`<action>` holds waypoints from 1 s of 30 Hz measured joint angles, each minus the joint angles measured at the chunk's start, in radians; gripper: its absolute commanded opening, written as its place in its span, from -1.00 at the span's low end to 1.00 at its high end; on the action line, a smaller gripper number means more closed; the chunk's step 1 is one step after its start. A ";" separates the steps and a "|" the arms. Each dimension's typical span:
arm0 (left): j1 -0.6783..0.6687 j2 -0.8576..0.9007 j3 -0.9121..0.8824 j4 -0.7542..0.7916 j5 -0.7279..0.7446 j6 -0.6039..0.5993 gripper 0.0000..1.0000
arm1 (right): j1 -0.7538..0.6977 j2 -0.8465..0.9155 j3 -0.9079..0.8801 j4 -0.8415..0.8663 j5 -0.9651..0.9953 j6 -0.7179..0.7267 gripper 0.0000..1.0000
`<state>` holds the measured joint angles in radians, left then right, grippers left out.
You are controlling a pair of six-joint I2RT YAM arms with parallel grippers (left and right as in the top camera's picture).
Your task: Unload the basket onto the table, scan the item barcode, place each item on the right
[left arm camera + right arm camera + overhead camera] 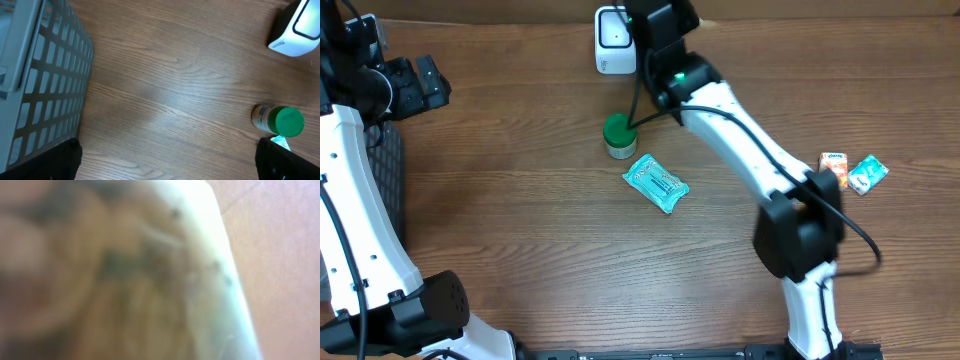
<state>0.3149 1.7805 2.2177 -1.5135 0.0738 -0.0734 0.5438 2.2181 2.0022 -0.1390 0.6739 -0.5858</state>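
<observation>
My right gripper (638, 22) is at the far edge of the table, right beside the white barcode scanner (612, 40). It is shut on the item (150, 280), which fills the right wrist view as a blurred yellowish packet with a pale edge. That blur hides the fingers themselves. From above, the arm hides the item. My left gripper (172, 162) hangs wide open over bare wood at the far left (428, 85), with nothing between its fingertips (65, 160). The scanner (297, 27) also shows at the top right of the left wrist view.
A green-lidded jar (618, 134) stands just in front of the scanner, and a teal packet (656, 183) lies beside it. Two small packets (850, 172) lie at the right. A grey mesh basket (35, 85) sits at the left edge.
</observation>
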 measured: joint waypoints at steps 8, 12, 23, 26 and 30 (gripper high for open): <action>0.000 0.000 0.000 0.001 0.000 0.000 0.99 | 0.000 0.205 0.000 0.303 0.066 -0.269 -0.91; 0.000 0.000 0.000 0.001 0.000 0.000 0.99 | 0.000 0.262 0.000 0.269 0.074 -0.302 -0.91; 0.000 0.000 0.000 0.001 0.000 0.000 0.99 | 0.000 0.276 0.000 0.251 0.080 -0.312 -0.91; 0.000 0.000 0.000 0.001 0.000 0.000 0.99 | 0.002 0.276 0.000 0.251 0.087 -0.313 -0.92; 0.000 0.000 0.000 0.001 0.000 0.000 0.99 | 0.008 0.276 0.000 0.251 0.115 -0.313 -0.92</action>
<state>0.3149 1.7805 2.2173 -1.5127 0.0734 -0.0734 0.5522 2.4939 2.0018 0.1120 0.7887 -0.8986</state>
